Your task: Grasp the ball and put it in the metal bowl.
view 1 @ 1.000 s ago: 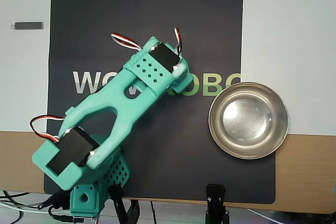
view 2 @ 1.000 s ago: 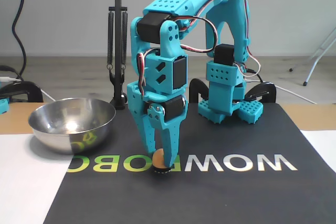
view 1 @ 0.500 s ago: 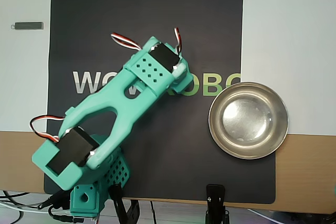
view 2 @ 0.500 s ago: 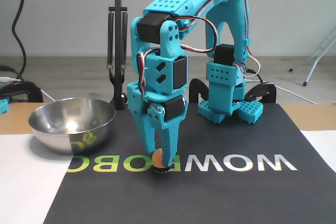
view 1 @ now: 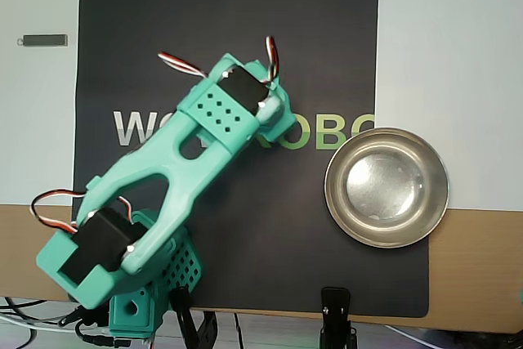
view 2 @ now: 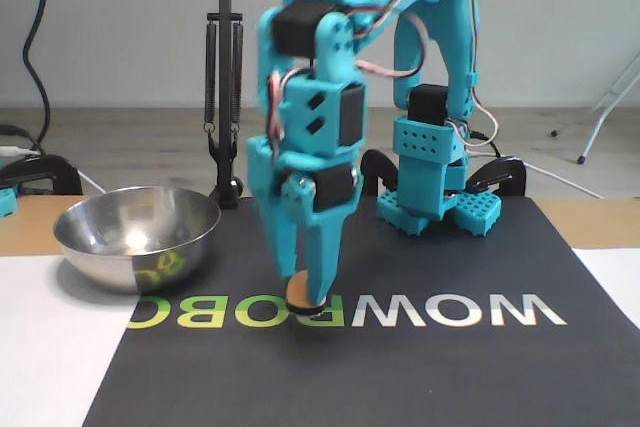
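A black mat (view 1: 245,226) printed with large grey and green letters is lying across a table that is showing white in the upper part of the overhead view and tan wood (view 1: 474,275) along the bottom. In the fixed view a pale wall is standing behind the table, with a black stand and its springs (view 2: 222,77) rising at the back.

Going left to right in the overhead view: one small dark bar (view 1: 44,40) is lying on the white surface at the far left, well apart from everything else. Next, one teal arm (view 1: 176,165) is reaching from its base at the bottom left up toward the letters in the middle of the mat. At the right, one metal bowl (view 1: 386,187) is sitting half on the mat and half off its right edge, showing nothing inside but reflections. One black clamp (view 1: 337,316) is gripping the table's bottom edge.

In the fixed view the sides are reversed, so the bowl (view 2: 137,237) is sitting at the left. The gripper (view 2: 305,299) is pointing straight down over the letters, its two fingers closed narrowly around the one ball (view 2: 299,294), a small peach-orange sphere. The ball is sitting between the fingertips just above the mat, well apart from the bowl. In the overhead view the arm is hiding the ball.
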